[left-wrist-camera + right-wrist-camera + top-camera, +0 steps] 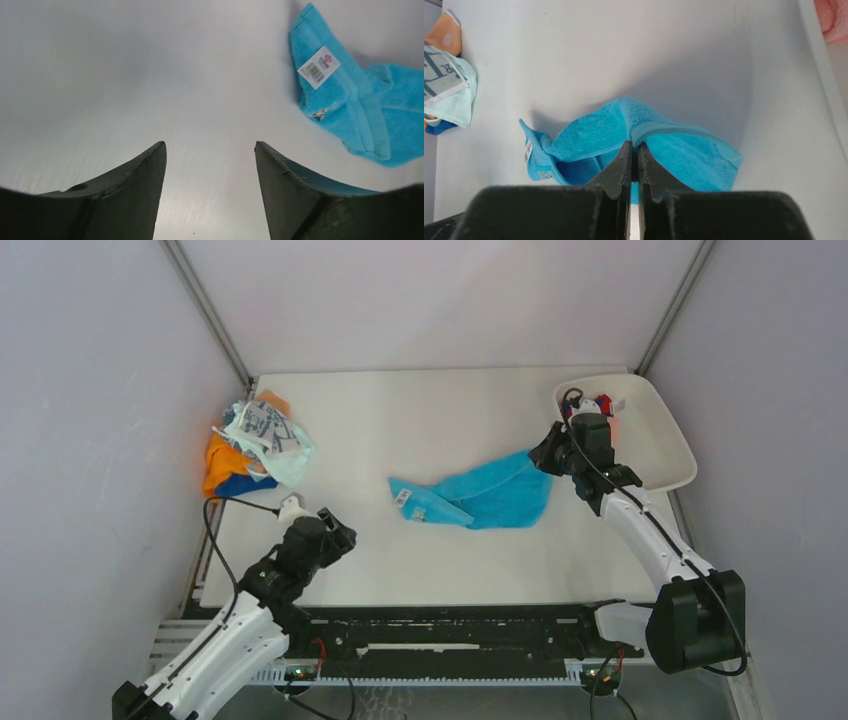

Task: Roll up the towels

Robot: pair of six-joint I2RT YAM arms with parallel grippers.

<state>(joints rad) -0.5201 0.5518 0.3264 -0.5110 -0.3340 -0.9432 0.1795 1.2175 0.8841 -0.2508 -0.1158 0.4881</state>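
Two grippers: the right gripper (pixel 634 145) is clamped on the blue towel (pixel 684 150), hiding the pinched edge; the left gripper (pixel 210 145) holds its fingers (pixel 140 185) apart above the table (pixel 100 75).

Bright blue towel (pixel 490 497): mid-table, loosely folded over, wrinkled; white barcode label (pixel 318 67) near left corner; right end lifted, pinched in right gripper (pixel 634 148).
Heap far left: pale mint towel (pixel 290 460), printed white towel (pixel 262 425) on top, orange towel (pixel 220 468) beneath.
Red-and-blue towel (pixel 603 403): bunched in white tray (pixel 660 445), far right.
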